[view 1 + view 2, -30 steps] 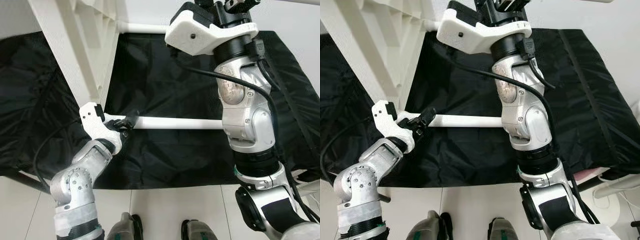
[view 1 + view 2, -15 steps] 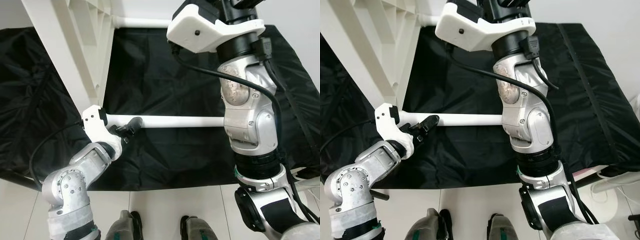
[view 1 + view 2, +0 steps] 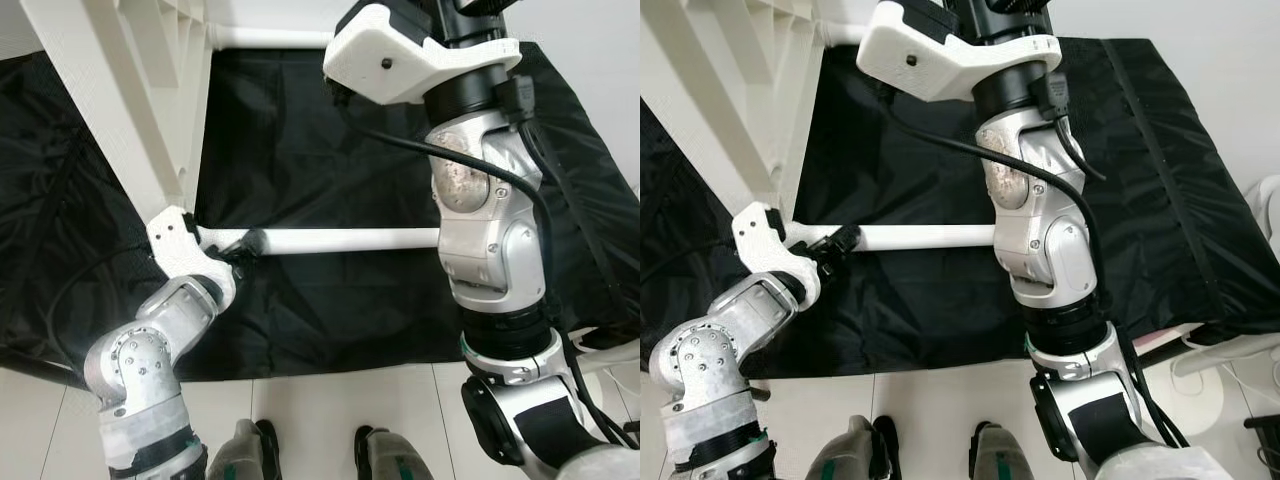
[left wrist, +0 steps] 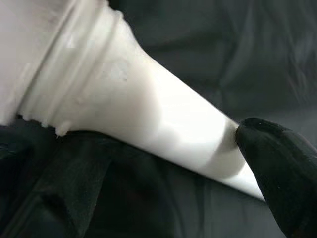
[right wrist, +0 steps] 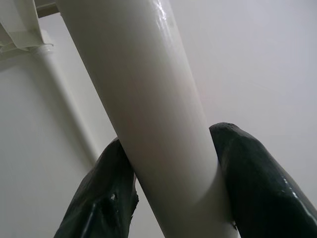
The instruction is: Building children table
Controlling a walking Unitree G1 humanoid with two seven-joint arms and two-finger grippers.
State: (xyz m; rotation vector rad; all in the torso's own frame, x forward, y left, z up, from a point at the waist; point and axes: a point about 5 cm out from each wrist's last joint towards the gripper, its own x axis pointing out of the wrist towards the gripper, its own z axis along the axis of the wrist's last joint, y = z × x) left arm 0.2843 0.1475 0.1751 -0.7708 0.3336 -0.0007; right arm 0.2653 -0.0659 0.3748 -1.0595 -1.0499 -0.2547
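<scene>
The white plastic table top (image 3: 120, 100) stands tilted on edge at the upper left, ribbed underside toward me. A white lower leg (image 3: 350, 240) sticks out of it sideways over the black cloth. My left gripper (image 3: 246, 248) is shut on this leg close to its socket. In the left wrist view one black fingertip (image 4: 277, 168) presses the leg (image 4: 148, 114) just past its ridged collar. An upper leg (image 3: 270, 38) runs across the top. My right arm (image 3: 485, 240) reaches up, and its gripper (image 5: 173, 168) is shut around a white tube (image 5: 148, 99).
A black cloth (image 3: 330, 140) covers the low surface under the table parts. White floor tiles (image 3: 310, 400) and my feet (image 3: 250, 455) lie at the near edge. A black cable (image 3: 400, 140) hangs off the right arm. White objects (image 3: 1230, 350) sit at the lower right.
The view has shifted a little. My left gripper stays on the lower leg and has slid slightly toward the table top. The right gripper keeps its hold.
</scene>
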